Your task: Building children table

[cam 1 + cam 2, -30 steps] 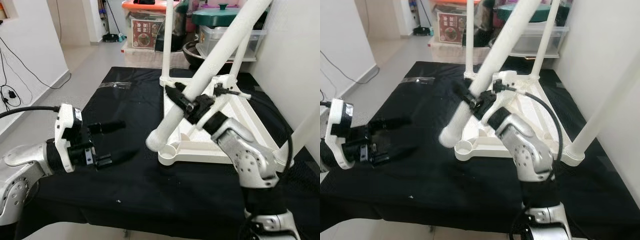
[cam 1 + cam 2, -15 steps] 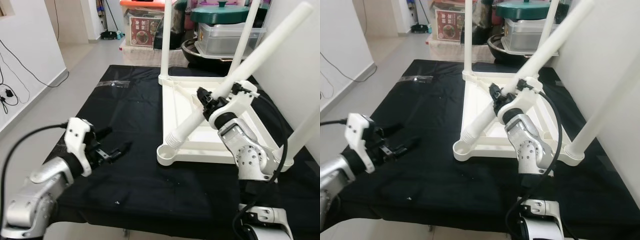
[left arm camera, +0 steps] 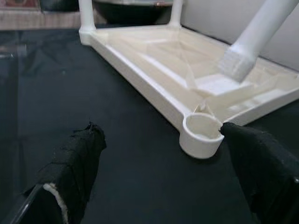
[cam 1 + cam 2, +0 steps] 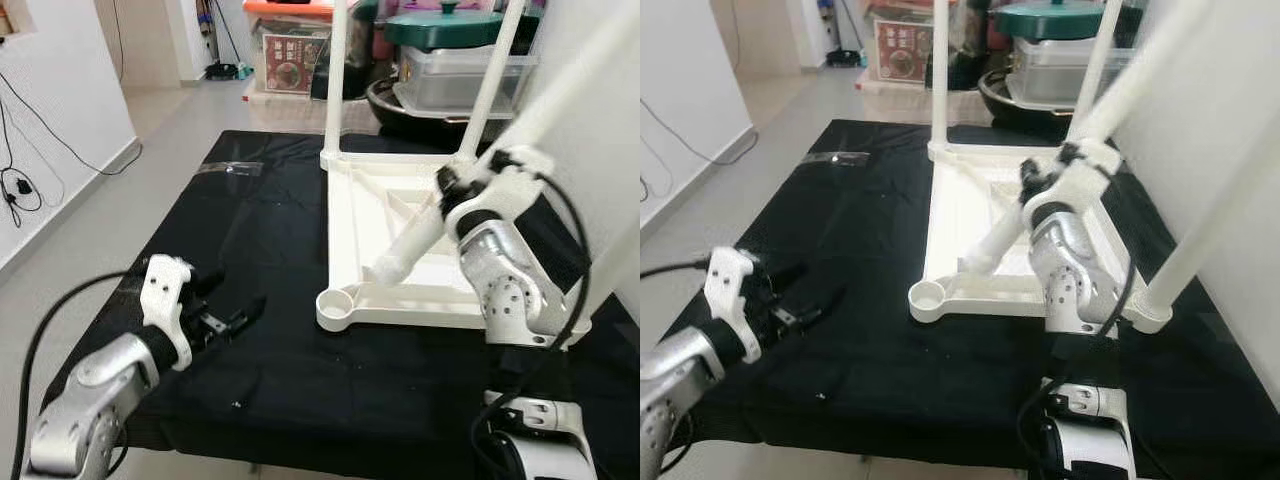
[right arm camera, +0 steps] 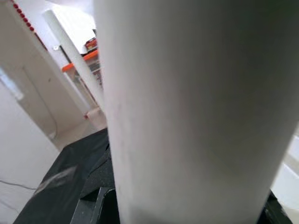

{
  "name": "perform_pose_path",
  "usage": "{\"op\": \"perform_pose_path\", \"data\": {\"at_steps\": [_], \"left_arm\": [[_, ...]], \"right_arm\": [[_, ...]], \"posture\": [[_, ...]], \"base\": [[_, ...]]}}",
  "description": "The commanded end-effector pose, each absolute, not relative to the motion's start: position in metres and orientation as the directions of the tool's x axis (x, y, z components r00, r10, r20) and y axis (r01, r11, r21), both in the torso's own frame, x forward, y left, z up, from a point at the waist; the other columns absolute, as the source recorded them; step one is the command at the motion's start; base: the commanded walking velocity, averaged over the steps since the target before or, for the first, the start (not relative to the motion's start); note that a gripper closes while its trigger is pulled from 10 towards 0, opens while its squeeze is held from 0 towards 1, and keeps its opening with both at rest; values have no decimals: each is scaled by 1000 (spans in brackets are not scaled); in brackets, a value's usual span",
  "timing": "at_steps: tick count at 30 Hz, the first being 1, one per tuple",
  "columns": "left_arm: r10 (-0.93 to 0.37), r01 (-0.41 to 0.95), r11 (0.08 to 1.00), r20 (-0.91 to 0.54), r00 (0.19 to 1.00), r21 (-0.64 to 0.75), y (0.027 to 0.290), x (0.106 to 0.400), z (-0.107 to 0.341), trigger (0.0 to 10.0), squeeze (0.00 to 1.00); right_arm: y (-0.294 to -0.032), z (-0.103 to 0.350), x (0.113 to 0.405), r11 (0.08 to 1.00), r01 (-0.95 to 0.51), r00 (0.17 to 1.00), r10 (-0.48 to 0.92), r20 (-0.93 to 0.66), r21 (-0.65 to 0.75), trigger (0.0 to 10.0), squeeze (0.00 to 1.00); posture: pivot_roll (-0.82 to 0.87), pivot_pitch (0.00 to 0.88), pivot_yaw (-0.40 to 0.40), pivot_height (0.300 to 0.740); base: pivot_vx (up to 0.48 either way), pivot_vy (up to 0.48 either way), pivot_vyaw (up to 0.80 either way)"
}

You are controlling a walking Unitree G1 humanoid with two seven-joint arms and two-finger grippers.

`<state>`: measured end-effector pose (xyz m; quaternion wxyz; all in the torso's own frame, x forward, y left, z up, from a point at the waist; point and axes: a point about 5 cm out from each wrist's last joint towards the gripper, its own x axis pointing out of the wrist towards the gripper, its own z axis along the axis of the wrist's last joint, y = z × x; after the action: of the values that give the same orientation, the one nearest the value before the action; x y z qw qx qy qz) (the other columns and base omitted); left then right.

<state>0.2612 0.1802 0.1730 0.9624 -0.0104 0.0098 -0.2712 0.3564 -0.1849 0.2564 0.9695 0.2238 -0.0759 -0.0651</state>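
One black-clothed worktop [image 4: 280, 230] is carrying the upturned white tabletop [image 4: 372, 215], lying toward its right half with three legs standing in its corners. The right hand [image 4: 452, 190] is gripping a loose leg [image 4: 470, 170] slanted over the tabletop, threaded end near the empty front-left socket [image 3: 200, 134]. The left hand [image 4: 222, 308] is hovering spread open left of it.

A black cloth [image 4: 270, 240] covers the bench before you, with a strip of clear tape [image 4: 229, 169] near its upper-left edge. Beyond it, at the top of the frame, you see an orange-lidded storage box [image 4: 290, 45], a green pot lid [image 4: 444, 24] above a clear plastic bin [image 4: 440, 78] and a dark metal bowl [image 4: 385, 98]. Black cables [image 4: 30, 150] trail down the white wall at left.
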Motion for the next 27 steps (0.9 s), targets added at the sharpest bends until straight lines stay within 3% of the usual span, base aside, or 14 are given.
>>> {"op": "perform_pose_path", "data": {"at_steps": [1,7,8,10,13,15,19,27], "left_arm": [[-524,524,852,-21,851,-26,177,261,169,10000,820],[-530,529,848,-39,847,-47,171,257,160,10000,820],[-544,542,839,-50,837,-52,168,253,156,10000,824],[-548,545,837,-52,835,-55,166,252,154,10000,824],[-550,547,835,-56,834,-56,165,251,152,10000,820],[-544,542,839,-66,837,-42,164,249,147,10000,820],[-541,540,841,-73,838,-33,162,249,143,10000,827],[-547,544,837,-66,835,-52,155,248,140,10000,835]], "right_arm": [[-183,263,357,894,84,976,-162,143,441,10000,0],[-173,264,358,850,32,991,-96,94,526,10000,0],[-166,268,358,756,-122,989,41,140,644,10000,0],[-167,272,356,728,-165,982,54,183,666,10000,0],[-172,279,352,732,-204,964,36,263,650,10000,0],[-180,295,345,705,-287,916,3,402,649,10000,0],[-183,305,340,697,-347,875,1,483,628,10000,0],[-176,308,334,726,-405,847,69,526,556,10000,0]], "posture": [[27,0,-23,740],[26,0,-22,740],[26,0,-21,740],[26,0,-21,740],[27,0,-23,740],[22,0,-21,740],[23,0,-21,740],[24,0,-21,740]], "base": [[0,0,0],[0,0,0],[0,0,0],[0,0,0],[0,0,0],[0,0,0],[0,0,0],[0,0,0]]}}
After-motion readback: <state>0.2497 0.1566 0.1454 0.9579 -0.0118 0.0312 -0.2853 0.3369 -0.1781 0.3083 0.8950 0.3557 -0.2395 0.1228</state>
